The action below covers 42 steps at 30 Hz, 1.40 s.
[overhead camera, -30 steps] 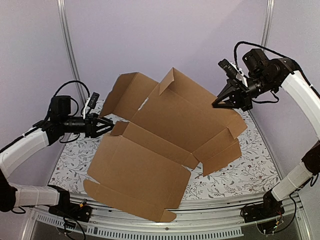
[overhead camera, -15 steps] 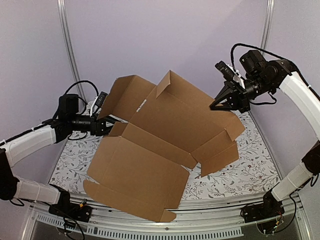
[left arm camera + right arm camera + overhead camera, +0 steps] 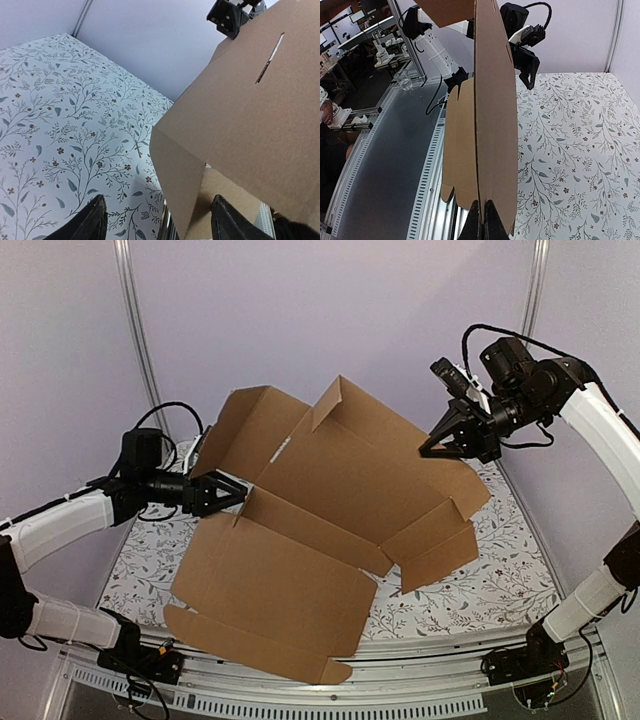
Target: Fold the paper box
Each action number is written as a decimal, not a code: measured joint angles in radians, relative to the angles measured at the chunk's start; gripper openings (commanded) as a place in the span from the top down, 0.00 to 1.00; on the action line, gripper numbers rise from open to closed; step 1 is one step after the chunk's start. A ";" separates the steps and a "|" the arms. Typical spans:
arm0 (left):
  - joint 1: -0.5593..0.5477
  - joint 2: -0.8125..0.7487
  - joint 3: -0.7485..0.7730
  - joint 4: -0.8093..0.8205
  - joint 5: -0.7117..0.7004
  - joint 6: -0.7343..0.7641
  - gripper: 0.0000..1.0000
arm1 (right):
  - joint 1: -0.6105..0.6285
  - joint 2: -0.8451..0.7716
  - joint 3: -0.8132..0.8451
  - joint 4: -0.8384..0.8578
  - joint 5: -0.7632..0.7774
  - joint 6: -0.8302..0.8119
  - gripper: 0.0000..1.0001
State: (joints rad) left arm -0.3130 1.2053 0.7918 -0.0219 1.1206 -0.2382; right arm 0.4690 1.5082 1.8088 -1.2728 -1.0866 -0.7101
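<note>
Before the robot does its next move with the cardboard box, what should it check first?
1. Hold: ok, the right gripper is shut on the paper box at its edge.
2. Other arm ready: ok, the left gripper is open, with the side flap between its fingers.
3. Fingers touching that flap: cannot tell.
4. Box all on the table: not ok, its near corner seems to hang past the near edge.
5. Folded: not ok, mostly a spread-out sheet.
</note>
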 measured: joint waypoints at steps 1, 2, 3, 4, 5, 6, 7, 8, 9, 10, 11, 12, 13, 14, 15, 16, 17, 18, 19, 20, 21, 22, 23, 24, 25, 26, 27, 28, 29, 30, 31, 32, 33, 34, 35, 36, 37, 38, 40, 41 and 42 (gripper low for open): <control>-0.007 -0.005 0.000 0.001 0.010 0.003 0.31 | 0.001 0.000 0.000 0.002 0.000 0.003 1.00; -0.018 -0.007 0.000 0.001 0.020 0.005 0.32 | 0.002 0.001 0.000 0.005 0.000 0.004 1.00; -0.025 -0.006 0.001 0.002 0.027 0.005 0.33 | 0.003 0.002 0.000 0.005 0.001 0.007 1.00; -0.030 -0.002 0.003 0.004 0.035 0.005 0.35 | 0.002 0.002 0.000 0.006 0.001 0.010 1.00; -0.032 0.006 0.006 0.011 0.042 0.003 0.37 | 0.002 0.002 0.000 0.007 0.001 0.012 1.00; -0.032 0.014 0.006 0.023 0.048 -0.002 0.40 | 0.002 0.002 0.000 0.006 0.002 0.015 1.00; -0.034 0.022 0.007 0.032 0.051 -0.007 0.44 | 0.002 0.002 0.000 0.006 0.002 0.018 1.00; -0.034 0.032 0.008 0.041 0.053 -0.011 0.47 | 0.002 0.002 0.000 0.006 0.005 0.019 1.00; -0.034 0.039 0.008 0.047 0.053 -0.017 0.50 | 0.002 0.003 0.000 0.006 0.007 0.022 1.00; -0.035 0.047 0.009 0.051 0.051 -0.018 0.51 | 0.002 0.004 0.000 0.006 0.008 0.024 1.00; -0.035 0.053 0.010 0.056 0.049 -0.019 0.51 | 0.002 0.005 0.000 0.006 0.010 0.026 1.00; -0.036 0.057 0.010 0.061 0.046 -0.023 0.50 | 0.002 0.006 0.000 0.006 0.010 0.029 1.00; -0.037 0.061 0.010 0.069 0.043 -0.026 0.46 | 0.002 0.006 0.000 0.006 0.011 0.033 1.00; -0.039 0.066 0.010 0.082 0.041 -0.035 0.42 | 0.002 0.006 0.000 0.006 0.010 0.037 1.00; -0.040 0.074 0.010 0.100 0.040 -0.049 0.41 | 0.002 0.006 0.000 0.006 0.009 0.041 1.00; -0.042 0.083 0.007 0.122 0.038 -0.066 0.40 | 0.002 0.007 0.000 0.006 0.007 0.047 1.00; -0.043 0.093 0.003 0.151 0.034 -0.084 0.41 | 0.002 0.008 0.000 0.006 0.005 0.052 1.00; -0.045 0.100 0.000 0.170 0.032 -0.096 0.41 | 0.002 0.010 0.000 0.006 0.001 0.056 1.00; -0.047 0.109 -0.004 0.193 0.029 -0.111 0.41 | 0.002 0.013 0.000 0.006 -0.003 0.061 1.00; -0.048 0.118 -0.007 0.212 0.028 -0.124 0.40 | 0.002 0.015 0.000 0.005 -0.009 0.066 1.00; -0.051 0.127 -0.009 0.227 0.027 -0.134 0.39 | 0.002 0.019 0.000 0.001 -0.019 0.072 1.00; -0.054 0.137 -0.013 0.241 0.027 -0.142 0.37 | 0.002 0.021 0.000 -0.002 -0.026 0.075 1.00; -0.057 0.141 -0.015 0.246 0.027 -0.148 0.35 | 0.001 0.023 0.000 -0.007 -0.035 0.077 1.00; -0.059 0.148 -0.017 0.254 0.027 -0.154 0.34 | 0.001 0.025 0.000 -0.014 -0.045 0.077 1.00; -0.060 0.151 -0.017 0.257 0.026 -0.156 0.33 | 0.001 0.026 0.000 -0.025 -0.054 0.076 1.00; -0.060 0.153 -0.017 0.259 0.026 -0.157 0.33 | 0.001 0.027 0.002 -0.036 -0.059 0.070 1.00; -0.061 0.153 -0.017 0.256 0.027 -0.156 0.33 | 0.001 0.032 0.013 -0.056 -0.066 0.059 1.00; -0.062 0.151 -0.017 0.252 0.027 -0.152 0.33 | 0.002 0.036 0.021 -0.064 -0.069 0.049 1.00; -0.062 0.149 -0.017 0.247 0.027 -0.150 0.33 | 0.002 0.040 0.032 -0.075 -0.070 0.037 1.00; -0.062 0.146 -0.017 0.242 0.026 -0.148 0.32 | 0.002 0.044 0.043 -0.081 -0.071 0.022 1.00; -0.062 0.142 -0.017 0.237 0.023 -0.144 0.32 | 0.002 0.046 0.053 -0.087 -0.071 0.010 1.00; -0.062 0.137 -0.017 0.230 0.022 -0.140 0.31 | 0.002 0.047 0.061 -0.093 -0.070 -0.003 1.00; -0.062 0.134 -0.017 0.223 0.020 -0.135 0.31 | 0.002 0.047 0.073 -0.098 -0.070 -0.018 1.00; -0.062 0.132 -0.017 0.218 0.018 -0.132 0.31 | 0.002 0.047 0.076 -0.100 -0.070 -0.021 1.00; -0.062 0.130 -0.017 0.214 0.016 -0.131 0.30 | 0.002 0.047 0.081 -0.103 -0.070 -0.028 1.00; -0.062 0.130 -0.016 0.210 0.016 -0.130 0.30 | 0.002 0.047 0.083 -0.104 -0.070 -0.032 1.00; -0.062 0.130 -0.016 0.209 0.016 -0.130 0.30 | 0.002 0.047 0.084 -0.105 -0.070 -0.035 1.00; -0.062 0.130 -0.016 0.208 0.016 -0.130 0.30 | 0.002 0.047 0.084 -0.106 -0.070 -0.036 1.00; -0.062 0.130 -0.016 0.208 0.018 -0.131 0.31 | 0.002 0.047 0.084 -0.107 -0.071 -0.037 1.00; -0.062 0.130 -0.016 0.210 0.021 -0.132 0.31 | 0.002 0.047 0.084 -0.107 -0.072 -0.037 1.00; -0.062 0.130 -0.017 0.215 0.026 -0.137 0.30 | 0.002 0.047 0.084 -0.108 -0.076 -0.036 1.00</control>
State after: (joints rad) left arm -0.3748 1.3357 0.7750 0.1932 1.1465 -0.3756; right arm 0.4713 1.5551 1.8923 -1.3811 -1.1622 -0.7464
